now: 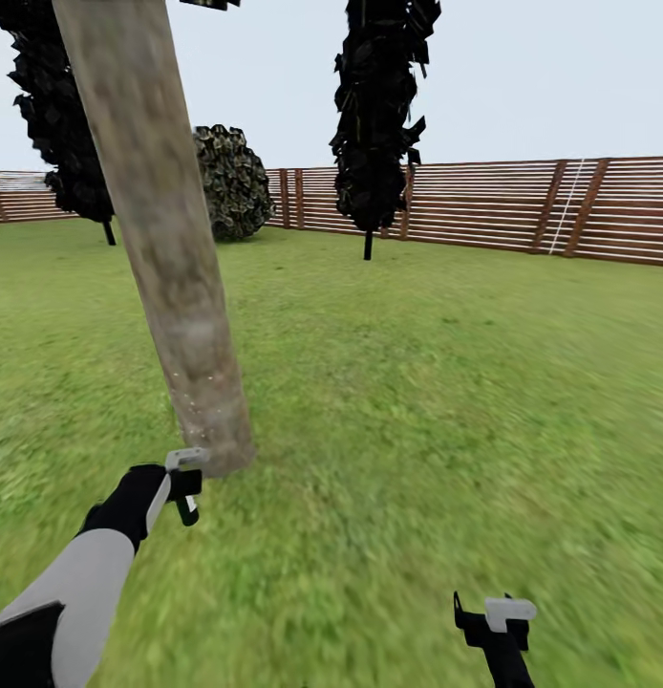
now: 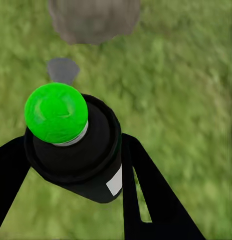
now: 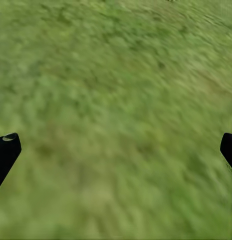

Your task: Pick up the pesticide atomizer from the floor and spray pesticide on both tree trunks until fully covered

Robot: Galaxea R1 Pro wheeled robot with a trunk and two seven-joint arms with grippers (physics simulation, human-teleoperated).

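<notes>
A thick, mottled tan-grey tree trunk (image 1: 169, 248) leans up from the lawn at the left. Close to its base is my left gripper (image 1: 184, 485), shut on the pesticide atomizer (image 2: 75, 145), a black canister with a round bright green top. The canister sits between the black fingers (image 2: 146, 195), with the trunk's base (image 2: 93, 20) a short way beyond it. Low at the right, my right gripper (image 1: 494, 616) hangs over grass. Its fingertips (image 3: 5, 150) stand wide apart with nothing between them.
A brown slatted wooden fence (image 1: 484, 205) rings the green lawn (image 1: 437, 382). Two dark narrow trees (image 1: 379, 115) and a round bush (image 1: 233, 182) stand near the fence. Open grass stretches to the right of the trunk.
</notes>
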